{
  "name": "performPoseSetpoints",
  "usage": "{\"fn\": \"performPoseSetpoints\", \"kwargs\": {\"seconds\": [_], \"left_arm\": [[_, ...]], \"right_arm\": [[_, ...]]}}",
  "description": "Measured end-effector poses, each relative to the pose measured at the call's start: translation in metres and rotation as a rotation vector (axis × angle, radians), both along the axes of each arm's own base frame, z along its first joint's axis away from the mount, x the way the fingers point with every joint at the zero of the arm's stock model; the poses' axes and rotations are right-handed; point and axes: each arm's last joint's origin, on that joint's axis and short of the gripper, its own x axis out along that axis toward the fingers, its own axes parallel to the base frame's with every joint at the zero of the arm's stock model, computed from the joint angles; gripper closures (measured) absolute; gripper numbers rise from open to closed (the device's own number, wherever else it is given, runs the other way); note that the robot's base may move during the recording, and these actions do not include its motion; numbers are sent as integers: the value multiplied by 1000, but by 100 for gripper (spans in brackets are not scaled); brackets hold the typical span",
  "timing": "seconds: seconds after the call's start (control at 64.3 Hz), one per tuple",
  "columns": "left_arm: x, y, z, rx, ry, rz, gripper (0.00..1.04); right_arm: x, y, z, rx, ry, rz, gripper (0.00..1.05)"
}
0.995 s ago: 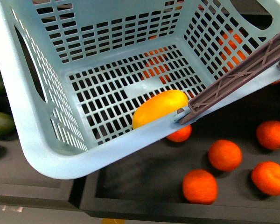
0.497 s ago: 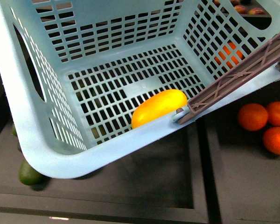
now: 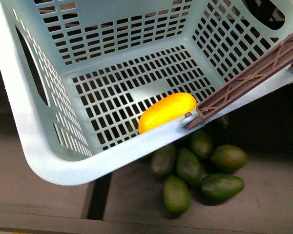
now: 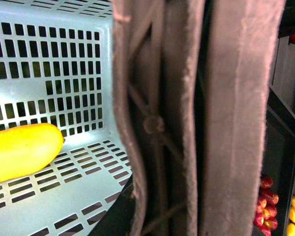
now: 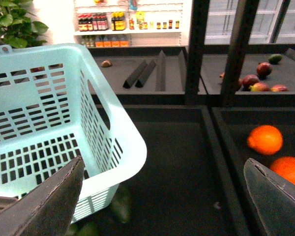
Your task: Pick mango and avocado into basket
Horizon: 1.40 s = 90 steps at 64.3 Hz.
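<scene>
The turquoise basket (image 3: 63, 165) fills most of the front view, tilted. The yellow mango (image 3: 167, 111) lies on its slotted floor against the near wall, and it also shows in the left wrist view as the mango (image 4: 19, 150). My left gripper is shut on the basket's brown handle (image 4: 187, 118), which fills that view and hides the fingers. Several dark green avocados (image 3: 189, 165) lie in a bin just below the basket's near rim. My right gripper (image 5: 162, 206) hangs open and empty beside the basket (image 5: 49, 123), above a dark bin.
Oranges (image 5: 264, 139) lie in the bin beyond my right gripper. Red-and-yellow mangoes (image 5: 258, 81) sit on a farther shelf. A black upright post (image 5: 196, 49) divides the shelves. Small red and yellow fruits (image 4: 265, 211) show past the handle.
The view has slid left along the shelf: oranges lay under the basket a second ago, then a bare bin, now avocados. Basket and mango keep their place in view.
</scene>
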Motion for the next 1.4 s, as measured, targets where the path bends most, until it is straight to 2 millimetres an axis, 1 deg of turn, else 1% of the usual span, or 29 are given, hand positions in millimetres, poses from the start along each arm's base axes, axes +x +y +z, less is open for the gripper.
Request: {"fn": "performPoseSetpoints", "kwargs": {"seconds": [0.202,0.373,0.497,0.513,0.575,0.591,0.637,0.715,0.808,0.933,0.964,1.042,1.057,1.088,1.135,1.166,1.213,1.244,1.29,1.399], "left_arm": [[0,0,0,0,0,-1,90],[6,7,0,17,-14,41,90],[5,7,0,27,-19,26,90],[5,6,0,25,-18,25,90],[4,5,0,14,-10,15,90],[3,4,0,11,-8,12,90],[2,2,0,4,-3,2,90],[0,0,0,-1,1,-9,90],[-1,-1,0,-4,4,-13,90],[-1,-1,0,-2,2,-10,90],[-1,-1,0,0,0,-7,90],[0,1,0,4,-3,4,90],[1,1,0,5,-4,7,90],[1,1,0,7,-5,9,90],[1,1,0,11,-9,13,90],[1,1,0,12,-9,12,90],[1,1,0,12,-9,11,90],[1,1,0,9,-7,8,90],[1,1,0,6,-4,3,90],[0,0,0,-1,1,-7,90]], "right_arm": [[0,0,0,0,0,1,9],[0,0,0,0,1,7,9],[0,0,0,0,3,-2,9],[1,0,0,12,16,-15,9],[9,-3,4,83,204,-170,9],[11,-7,7,101,263,-231,9],[15,-14,12,118,373,-297,9],[19,-29,12,143,502,-333,9],[28,-50,12,133,515,-302,9],[45,-90,12,38,503,-229,9],[50,-104,7,-16,512,-213,9],[58,-128,-8,-98,552,-204,9],[59,-134,-14,-142,571,-200,9],[61,-140,-21,-175,592,-196,9],[65,-151,-40,-259,648,-170,9],[66,-155,-48,-289,675,-149,9],[71,-161,-67,-357,734,-81,9],[73,-163,-75,-382,753,-49,9],[79,-166,-92,-445,792,26,9],[93,-169,-117,-548,852,126,9]]}}
